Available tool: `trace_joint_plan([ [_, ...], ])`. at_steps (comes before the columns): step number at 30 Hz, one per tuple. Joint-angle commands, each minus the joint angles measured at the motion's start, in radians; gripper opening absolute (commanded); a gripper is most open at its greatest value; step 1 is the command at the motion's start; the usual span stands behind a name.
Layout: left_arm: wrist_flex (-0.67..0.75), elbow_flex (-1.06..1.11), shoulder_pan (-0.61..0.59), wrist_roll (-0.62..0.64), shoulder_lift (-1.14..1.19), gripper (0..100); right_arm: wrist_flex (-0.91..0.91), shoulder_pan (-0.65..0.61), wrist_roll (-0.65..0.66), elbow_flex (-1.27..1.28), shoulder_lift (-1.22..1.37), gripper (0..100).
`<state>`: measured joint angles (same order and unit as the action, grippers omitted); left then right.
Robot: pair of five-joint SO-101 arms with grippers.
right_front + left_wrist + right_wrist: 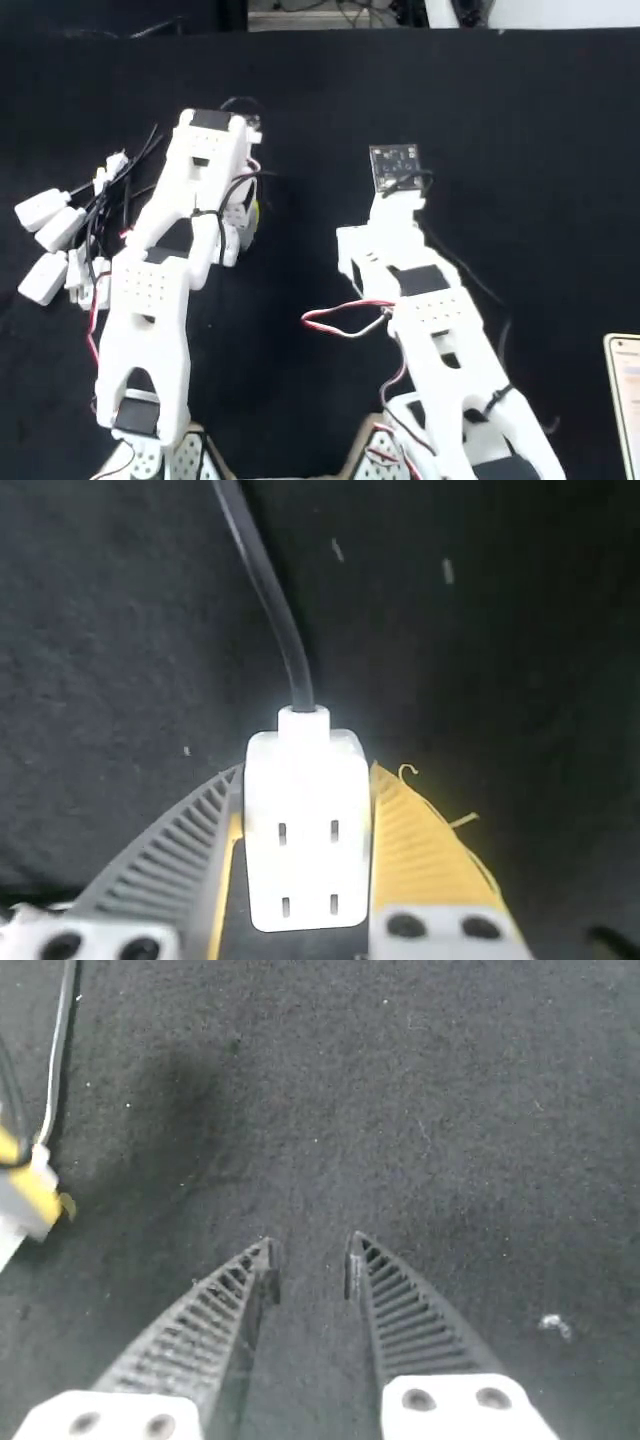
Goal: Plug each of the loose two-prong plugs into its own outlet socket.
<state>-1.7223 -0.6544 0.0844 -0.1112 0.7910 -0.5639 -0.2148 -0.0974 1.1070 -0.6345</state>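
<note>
Black cloth (520,110) underneath; wrist views show left jaws clamping an outlet socket (305,820), right jaws narrowly parted.

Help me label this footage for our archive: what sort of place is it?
Probably a robotics test bench, not a home: a black cloth-covered table, two white plastic robot arms mounted side by side, and a white plastic outlet block on a black cord.

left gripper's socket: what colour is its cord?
Black cord; clearest in the left wrist view.
</note>
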Motion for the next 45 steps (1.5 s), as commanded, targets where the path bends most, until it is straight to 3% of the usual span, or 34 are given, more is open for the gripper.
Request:
trace_joint_plan([
  [1, -0.038, 0.01, -0.041, -0.147, -0.12, 3, 0.025, 0.021, 0.003, -0.013, -0.019, 12.4],
  [7, -0.021, 0.328, -0.025, -0.333, -0.425, 3, 0.023, 0.021, 0.003, -0.013, -0.019, 12.4],
  [11, 0.133, 0.595, -0.088, -0.324, -0.671, 3, 0.023, 0.021, 0.005, -0.012, -0.019, 12.4],
  [13, 0.206, 0.746, -0.11, -0.261, -0.773, 3, 0.023, 0.021, 0.005, -0.012, -0.019, 12.4],
  [16, 0.344, 0.989, -0.116, -0.064, -0.907, 3, 0.023, 0.021, 0.005, -0.01, -0.019, 12.4],
  [21, 0.595, 1.34, -0.007, 0.198, -1.086, 4, 0.023, 0.021, 0.005, -0.008, -0.019, 12.4],
  [25, 0.651, 1.446, 0.076, 0.273, -1.192, 19, 0.023, 0.021, 0.008, -0.007, -0.019, 12.4],
  [28, 0.643, 1.466, 0.07, 0.298, -1.254, 31, 0.023, 0.021, 0.009, -0.007, -0.019, 12.4],
  [33, 0.615, 1.44, -0.062, 0.144, -1.355, 27, 0.023, 0.021, 0.009, -0.007, -0.019, 12.4],
  [40, 0.591, 1.514, -0.239, -0.238, -1.415, 27, 0.023, 0.021, 0.009, -0.007, -0.019, 12.4],
  [45, 0.597, 1.606, -0.263, -0.316, -1.415, 27, 0.023, 0.021, 0.009, -0.007, -0.019, 12.4],
])
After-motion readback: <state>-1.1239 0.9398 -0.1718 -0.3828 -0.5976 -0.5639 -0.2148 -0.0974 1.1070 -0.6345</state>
